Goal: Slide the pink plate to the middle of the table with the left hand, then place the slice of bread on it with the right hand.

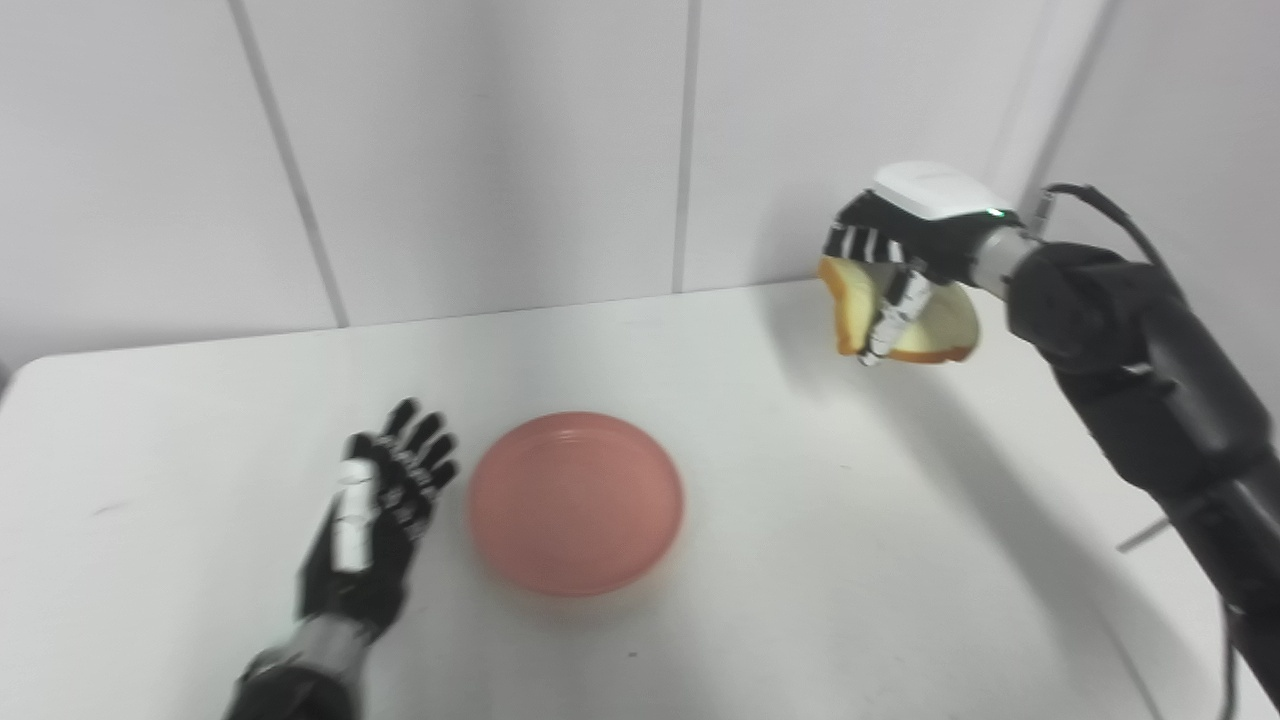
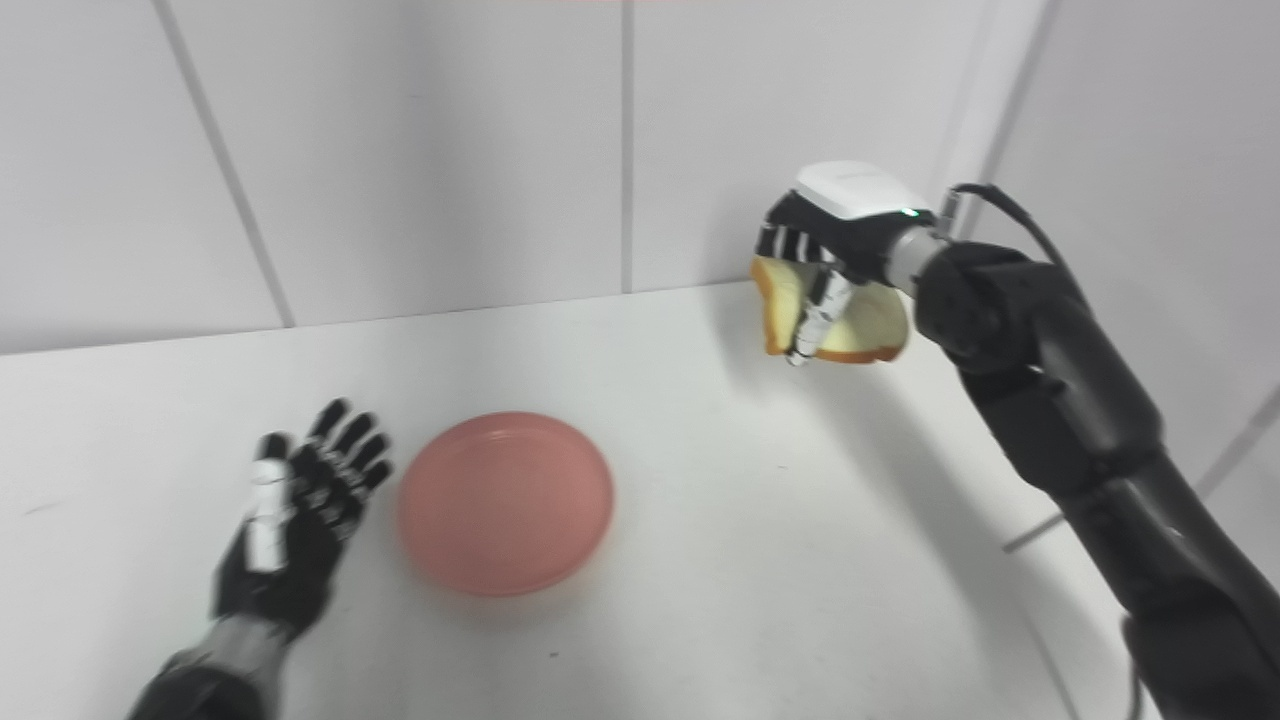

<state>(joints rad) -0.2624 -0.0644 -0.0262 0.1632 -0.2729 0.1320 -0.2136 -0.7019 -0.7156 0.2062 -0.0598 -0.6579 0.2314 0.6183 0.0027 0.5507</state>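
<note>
The pink plate (image 1: 576, 502) lies flat near the middle of the white table (image 1: 800, 560), with nothing on it. My left hand (image 1: 380, 505) rests just left of the plate, open with fingers spread, a small gap from its rim. My right hand (image 1: 905, 250) hovers high above the table's far right corner, shut on the slice of bread (image 1: 935, 322). The bread hangs bent under the fingers, pale with a brown crust, well clear of the tabletop.
A white tiled wall (image 1: 500, 150) rises straight behind the table's far edge. The table's right edge runs under my right forearm (image 1: 1140, 370). A black cable (image 1: 1110, 205) loops off the right wrist.
</note>
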